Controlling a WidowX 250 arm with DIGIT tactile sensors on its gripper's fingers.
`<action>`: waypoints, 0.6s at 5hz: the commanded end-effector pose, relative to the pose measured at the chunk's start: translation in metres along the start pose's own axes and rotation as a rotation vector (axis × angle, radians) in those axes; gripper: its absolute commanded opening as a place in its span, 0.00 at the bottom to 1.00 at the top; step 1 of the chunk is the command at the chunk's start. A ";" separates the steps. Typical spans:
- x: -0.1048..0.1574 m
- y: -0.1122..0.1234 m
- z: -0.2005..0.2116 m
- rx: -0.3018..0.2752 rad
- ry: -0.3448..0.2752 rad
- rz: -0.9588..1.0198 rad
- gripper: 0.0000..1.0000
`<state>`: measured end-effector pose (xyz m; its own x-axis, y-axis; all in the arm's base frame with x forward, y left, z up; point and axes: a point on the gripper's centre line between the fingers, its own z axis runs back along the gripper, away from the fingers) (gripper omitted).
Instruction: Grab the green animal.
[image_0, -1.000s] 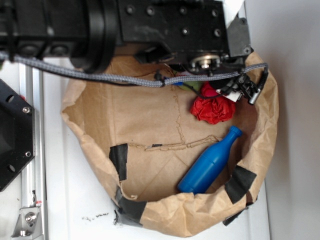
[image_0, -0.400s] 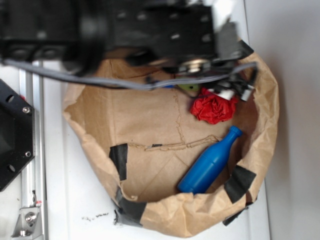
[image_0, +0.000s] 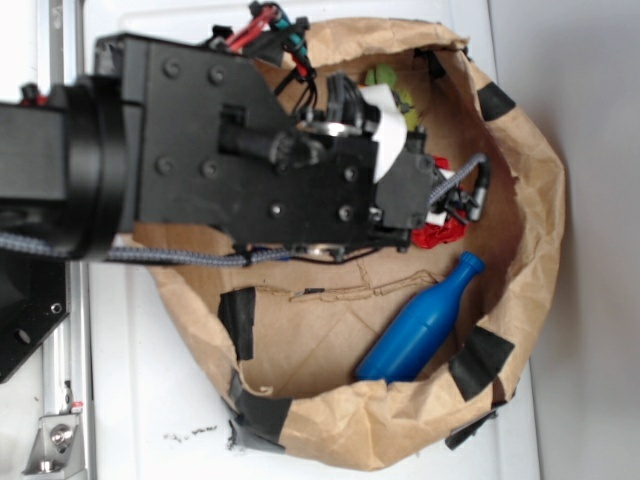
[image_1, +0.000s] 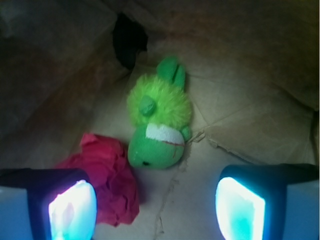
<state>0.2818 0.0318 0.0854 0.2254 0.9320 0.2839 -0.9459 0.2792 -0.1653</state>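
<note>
Lying close to the green animal (image_1: 159, 125) is a red flower (image_1: 107, 182), and a blue bottle (image_0: 418, 323) sits well apart, all inside the brown paper bag (image_0: 520, 200). The black arm (image_0: 250, 160) reaches over the bag. The gripper (image_1: 157, 210) is spread wide, holding nothing, near the animal.

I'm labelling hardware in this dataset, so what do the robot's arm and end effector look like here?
The arm is boxy matte black, studded with round screws. A grey braided cable runs along it, and red and black wires bunch at its top. In the wrist view, the end effector has two dark-framed fingers with pale blue, glowing-looking pads.
</note>
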 end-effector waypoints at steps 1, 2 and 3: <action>0.013 0.013 -0.002 -0.063 -0.026 0.063 1.00; 0.020 0.009 -0.012 -0.056 0.002 0.035 1.00; 0.025 0.004 -0.013 -0.051 0.075 0.017 1.00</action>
<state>0.2838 0.0473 0.0648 0.2619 0.9479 0.1816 -0.9420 0.2920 -0.1654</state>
